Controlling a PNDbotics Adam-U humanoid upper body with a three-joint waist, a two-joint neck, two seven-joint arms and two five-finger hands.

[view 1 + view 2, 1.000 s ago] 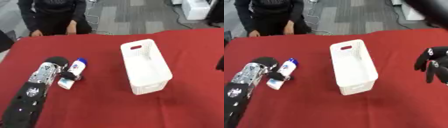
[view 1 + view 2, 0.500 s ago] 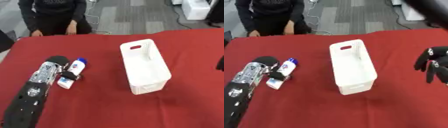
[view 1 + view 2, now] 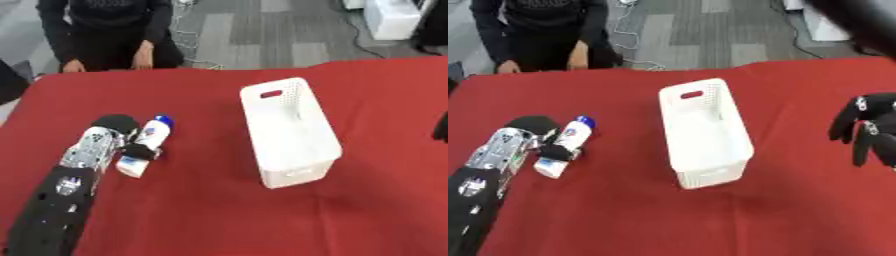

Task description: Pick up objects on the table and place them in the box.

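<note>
The left robot hand (image 3: pixel 122 140) curls round a white bottle (image 3: pixel 147 145) lying lengthwise, blue cap pointing away, left of the white box (image 3: pixel 289 132), while the right robot hand (image 3: pixel 868 130) hangs half-curled.

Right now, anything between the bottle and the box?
Nothing visible. The left hand is curled round the bottle, and only bare red table lies between it and the open-topped box to its right.

The left robot hand (image 3: pixel 122 137) grips a white bottle (image 3: pixel 144 145) beside the white basket (image 3: pixel 290 131).
</note>
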